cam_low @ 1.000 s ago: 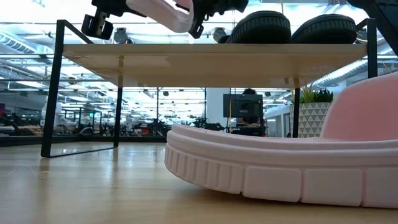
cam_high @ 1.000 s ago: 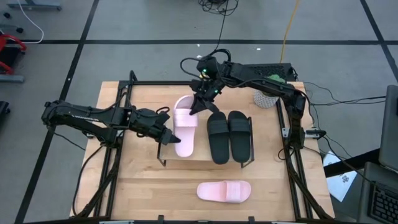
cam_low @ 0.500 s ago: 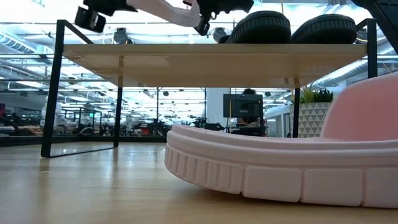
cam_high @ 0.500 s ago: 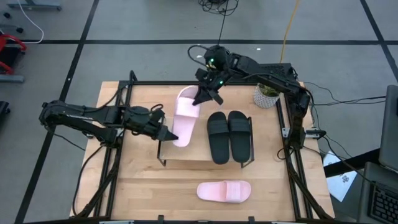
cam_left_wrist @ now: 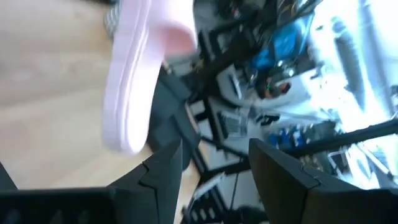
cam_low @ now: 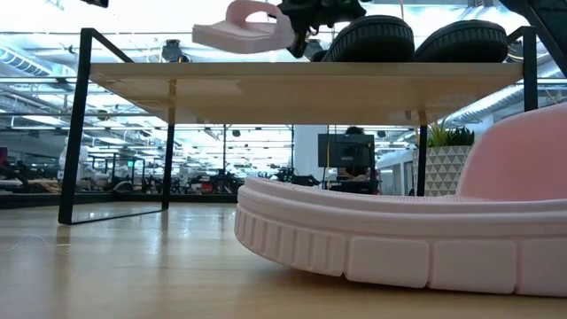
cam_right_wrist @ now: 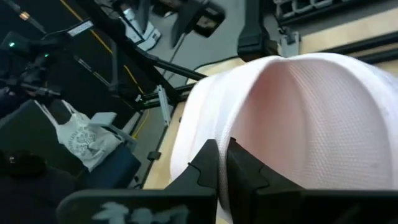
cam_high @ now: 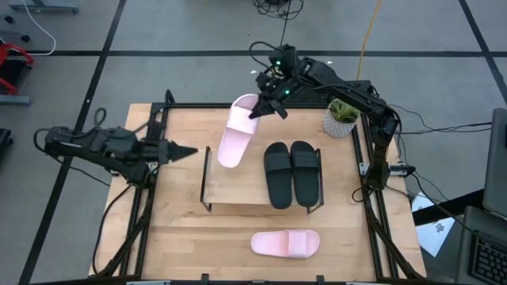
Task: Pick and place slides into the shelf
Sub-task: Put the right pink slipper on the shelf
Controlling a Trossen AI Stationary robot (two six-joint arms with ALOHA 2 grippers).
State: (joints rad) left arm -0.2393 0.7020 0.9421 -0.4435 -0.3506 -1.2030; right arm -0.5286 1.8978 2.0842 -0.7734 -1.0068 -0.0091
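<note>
Slides: one pink slide (cam_high: 236, 131) hangs clamped in the right gripper (cam_high: 262, 111) over the shelf (cam_high: 238, 190); left gripper (cam_high: 190, 151) released, its fingertips blurred.

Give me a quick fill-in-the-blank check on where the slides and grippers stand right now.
1. The right gripper is shut on the strap end of a ____ slide.
2. The left gripper is open and holds ____.
3. The pair already resting on the shelf is ____.
4. The other pink slide lies on the table, ____ the shelf.

Missing words: pink; nothing; black; off
</note>
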